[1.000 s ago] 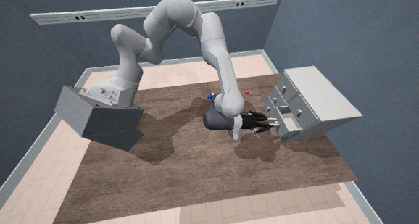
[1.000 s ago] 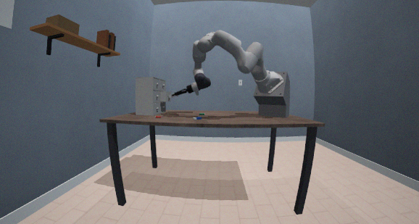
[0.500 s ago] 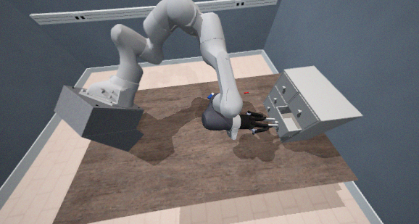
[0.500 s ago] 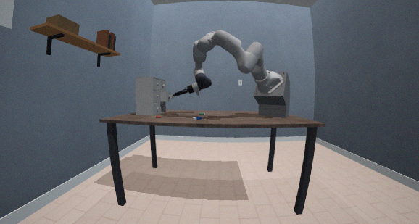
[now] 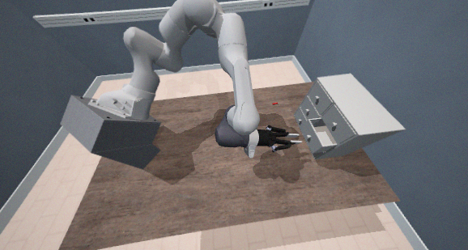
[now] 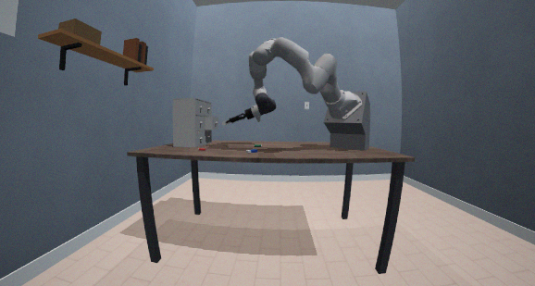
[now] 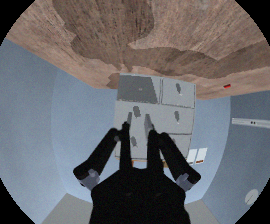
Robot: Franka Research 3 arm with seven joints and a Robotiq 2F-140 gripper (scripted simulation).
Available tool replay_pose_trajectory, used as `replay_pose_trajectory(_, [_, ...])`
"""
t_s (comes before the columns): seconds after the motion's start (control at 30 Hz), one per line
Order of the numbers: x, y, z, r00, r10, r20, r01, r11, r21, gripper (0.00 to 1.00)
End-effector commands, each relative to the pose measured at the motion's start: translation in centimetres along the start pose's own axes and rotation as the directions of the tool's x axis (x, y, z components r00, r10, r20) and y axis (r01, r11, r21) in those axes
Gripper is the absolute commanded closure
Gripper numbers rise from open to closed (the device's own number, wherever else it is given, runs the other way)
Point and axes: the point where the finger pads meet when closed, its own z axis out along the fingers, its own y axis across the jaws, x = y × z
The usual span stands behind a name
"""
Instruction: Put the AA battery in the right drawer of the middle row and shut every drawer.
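Note:
The grey chest (image 5: pixel 344 113) stands upright at the right end of the table. Its middle-row right drawer (image 5: pixel 322 133) is pulled partly out and looks empty. It also shows in the exterior view (image 6: pixel 210 122). My gripper (image 5: pixel 299 137) slants down in front of that drawer, a short way off its front. The fingers stand a little apart with nothing between them. The wrist view shows the fingertips pointing at the chest front (image 7: pixel 155 106). Small items lie on the table: one red (image 6: pixel 202 148), one blue and white (image 6: pixel 251 151), one green (image 6: pixel 257 145). I cannot tell which is the AA battery.
The red item (image 5: pixel 275 103) lies left of the chest's far side. The other drawers look shut. The robot base block (image 5: pixel 109 128) stands at the table's left end. The arm's wrist hangs over the table's middle and hides part of it.

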Motion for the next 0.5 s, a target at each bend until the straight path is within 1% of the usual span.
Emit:
replay_pose_trajectory(0.0, [-0.3,0.3,-0.2,1.000,-0.019,0.007,0.019,1.000,-0.010,0.72])
replay_pose_trajectory(0.1, [-0.4,0.3,-1.1,1.000,-0.019,0.007,0.019,1.000,-0.010,0.72])
replay_pose_trajectory(0.23, [-0.4,0.3,-3.2,1.000,-0.019,0.007,0.019,1.000,-0.010,0.72])
replay_pose_trajectory(0.3, [-0.4,0.3,-3.2,1.000,-0.019,0.007,0.019,1.000,-0.010,0.72])
replay_pose_trajectory(0.4, [-0.5,0.3,-4.7,1.000,-0.019,0.007,0.019,1.000,-0.010,0.72])
replay_pose_trajectory(0.47, [-0.5,0.3,-5.2,1.000,-0.019,0.007,0.019,1.000,-0.010,0.72])
